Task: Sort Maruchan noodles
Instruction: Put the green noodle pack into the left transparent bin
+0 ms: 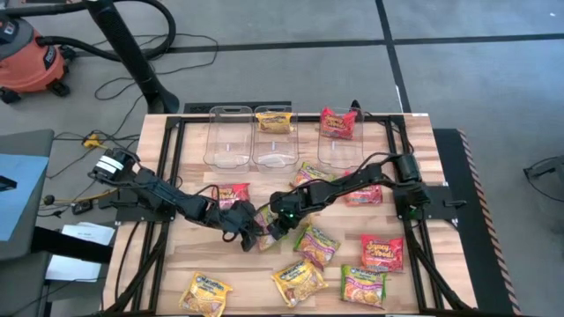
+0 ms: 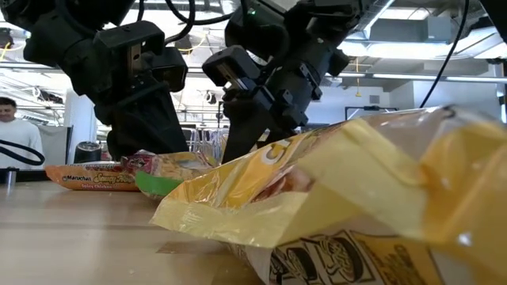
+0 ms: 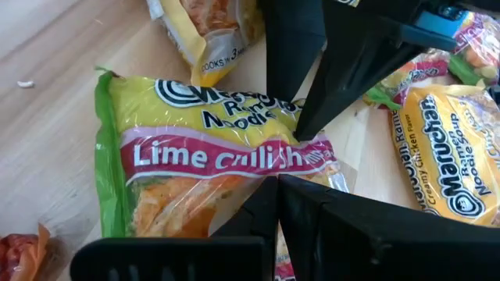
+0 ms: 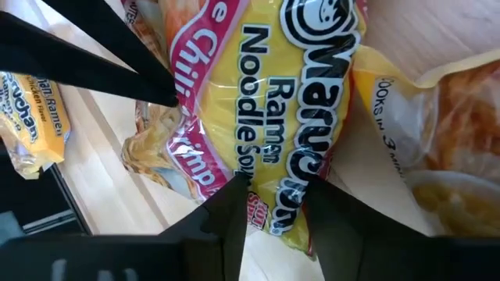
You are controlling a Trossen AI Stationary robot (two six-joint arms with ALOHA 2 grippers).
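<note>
A green-and-pink lime chili shrimp Maruchan packet (image 3: 195, 156) lies mid-table (image 1: 264, 216) between both arms. My left gripper (image 3: 279, 181) reaches it from the table's left and is shut on it. My right gripper (image 4: 277, 187) comes from the right, its fingers closing in on the packet's end. In the low view both grippers hang over this packet (image 2: 170, 170). Other noodle packets lie around: red-orange (image 1: 233, 194), green (image 1: 317, 245), yellow (image 1: 300, 282). My left gripper pinches the packet's side edge (image 3: 312, 160) between its two shut fingers, slanting down from the table's left. The packet's printed face is up; whether it is clear of the table I cannot tell. My right gripper has the packet's narrow end (image 4: 281, 215) between its two fingers (image 4: 234, 203), slanting down from the table's right. The end lies loose between them. The rest of the packet spreads out beyond the fingers, partly over a yellow packet (image 4: 437, 156).
Three clear bins stand at the far edge (image 1: 227, 141); the middle one holds a yellow packet (image 1: 274, 121), the right one a red one (image 1: 338, 123). More packets lie near the front edge (image 1: 205, 293) (image 1: 382, 253). A yellow packet (image 2: 356, 198) fills the low view's foreground. A person (image 2: 16, 131) stands behind.
</note>
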